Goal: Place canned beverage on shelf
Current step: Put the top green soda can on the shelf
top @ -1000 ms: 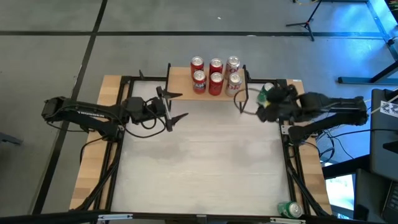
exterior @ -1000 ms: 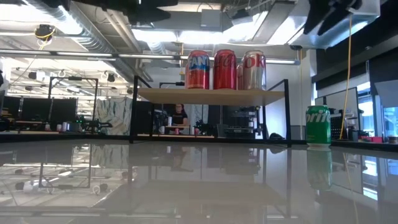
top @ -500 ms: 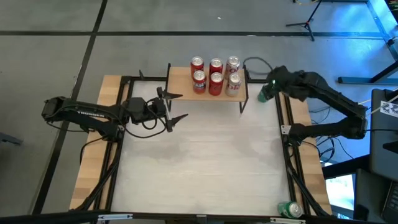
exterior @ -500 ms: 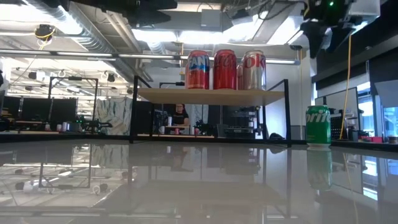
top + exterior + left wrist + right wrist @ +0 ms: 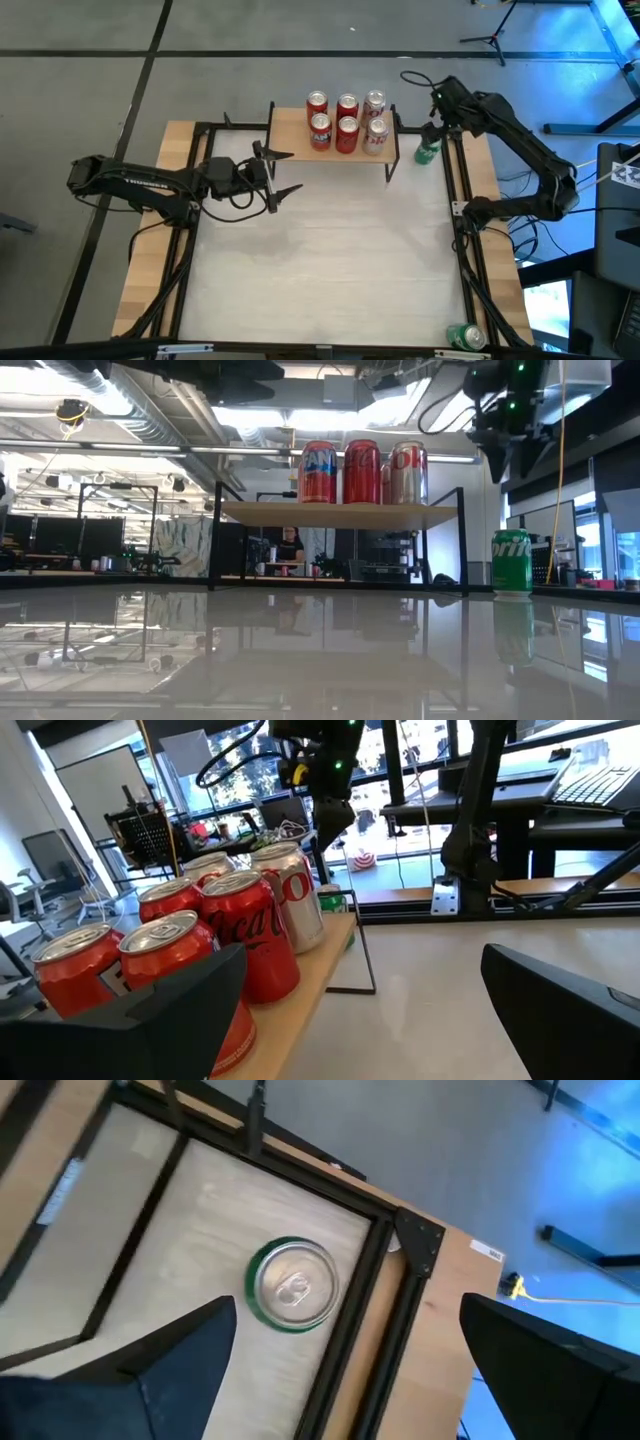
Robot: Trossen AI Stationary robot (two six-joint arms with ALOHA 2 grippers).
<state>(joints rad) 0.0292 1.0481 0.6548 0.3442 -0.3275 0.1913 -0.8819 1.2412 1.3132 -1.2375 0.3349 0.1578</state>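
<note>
Green can point(image 5: 428, 151), red and silver cans point(image 5: 346, 122), light-wood shelf point(image 5: 290, 135)

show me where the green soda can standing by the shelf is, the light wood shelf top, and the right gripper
green soda can point(image 5: 512, 561), low view, on its labelled side wall
light-wood shelf top on thin black legs point(image 5: 288, 134), high view, bare wood left of the red cans
right gripper point(image 5: 436, 124), high view, between its open fingertips, above the can

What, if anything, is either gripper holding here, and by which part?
Nothing is held. The right gripper hangs open above the green can, not touching it. The left gripper waits open, empty, in front of the shelf.
</note>
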